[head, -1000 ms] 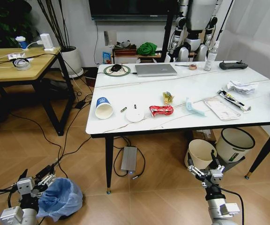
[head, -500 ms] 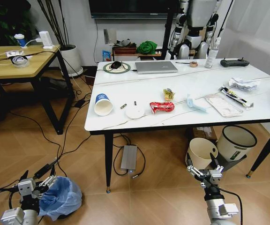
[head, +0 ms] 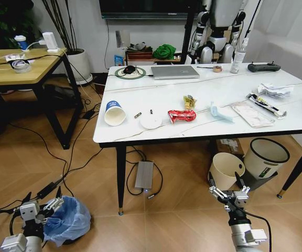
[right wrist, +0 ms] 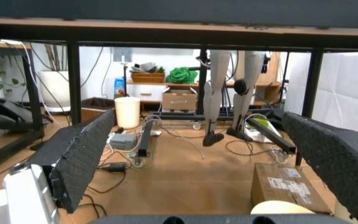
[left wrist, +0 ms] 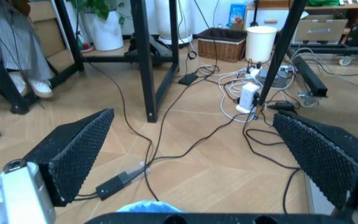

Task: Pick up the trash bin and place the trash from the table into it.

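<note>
The trash bin (head: pixel 68 220), lined with a crinkled light-blue bag, stands on the floor at the lower left. My left gripper (head: pixel 37 209) hangs open just beside its left rim, and a sliver of the blue bag (left wrist: pixel 145 206) shows under its fingers (left wrist: pixel 79 149). On the white table (head: pixel 140 135) lie a blue-banded cup (head: pixel 114 113) on its side, a white lid (head: pixel 151 122), a red wrapper (head: pixel 181 115), a yellow wrapper (head: pixel 189 101), a pale-blue mask (head: pixel 220 112) and crumpled paper (head: pixel 273 89). My right gripper (head: pixel 229 195) is open, low in front of the table.
A cream bin (head: pixel 227 170) and a white black-rimmed bin (head: pixel 266 156) sit under the table's right half. A grey laptop (head: pixel 174 72) and spray bottle (head: pixel 238 58) stand at the table's back. A wood table (head: pixel 20 65) is at the left, and cables and a power brick (head: pixel 144 176) lie on the floor.
The whole head picture has shifted slightly, so the camera moved. My left gripper sits a touch lower beside the blue-lined bin. The right gripper holds its place.
</note>
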`<state>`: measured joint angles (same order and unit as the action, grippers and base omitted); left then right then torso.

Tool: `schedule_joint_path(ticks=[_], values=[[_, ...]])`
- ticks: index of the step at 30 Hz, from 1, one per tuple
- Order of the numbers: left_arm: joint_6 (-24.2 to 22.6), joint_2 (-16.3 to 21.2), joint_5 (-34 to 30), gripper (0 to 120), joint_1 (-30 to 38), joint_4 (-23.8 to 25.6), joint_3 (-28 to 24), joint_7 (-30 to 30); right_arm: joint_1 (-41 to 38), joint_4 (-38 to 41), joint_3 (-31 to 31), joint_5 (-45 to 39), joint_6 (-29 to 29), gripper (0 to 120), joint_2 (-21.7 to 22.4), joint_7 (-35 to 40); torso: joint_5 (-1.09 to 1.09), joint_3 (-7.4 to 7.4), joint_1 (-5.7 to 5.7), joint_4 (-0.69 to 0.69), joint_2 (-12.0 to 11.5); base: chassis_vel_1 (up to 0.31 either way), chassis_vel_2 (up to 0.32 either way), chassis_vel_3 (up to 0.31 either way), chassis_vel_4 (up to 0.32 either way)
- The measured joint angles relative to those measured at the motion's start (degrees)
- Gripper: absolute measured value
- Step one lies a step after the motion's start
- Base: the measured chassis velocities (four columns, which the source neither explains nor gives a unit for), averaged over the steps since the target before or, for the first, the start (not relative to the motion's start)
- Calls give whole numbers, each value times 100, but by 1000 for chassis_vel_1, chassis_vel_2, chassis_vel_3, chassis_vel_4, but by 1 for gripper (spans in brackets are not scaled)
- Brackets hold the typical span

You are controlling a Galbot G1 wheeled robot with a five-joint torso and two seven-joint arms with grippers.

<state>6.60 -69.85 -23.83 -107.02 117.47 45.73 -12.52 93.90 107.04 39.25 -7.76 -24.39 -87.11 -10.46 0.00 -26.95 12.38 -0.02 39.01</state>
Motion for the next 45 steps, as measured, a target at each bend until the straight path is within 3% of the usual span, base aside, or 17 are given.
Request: schedule_joint_path(ticks=[35, 45], values=[[81, 19, 20, 100, -69, 16, -5, 68, 73, 55, 13, 34, -39, 100, -24, -5, 0, 494, -324, 0, -818, 0, 0, 0, 0], [170, 236, 46, 100, -92, 15, 0, 266, 58, 57, 21, 49, -39, 100, -51, -4, 0, 636, -406, 0, -1042, 0, 0, 0, 0]])
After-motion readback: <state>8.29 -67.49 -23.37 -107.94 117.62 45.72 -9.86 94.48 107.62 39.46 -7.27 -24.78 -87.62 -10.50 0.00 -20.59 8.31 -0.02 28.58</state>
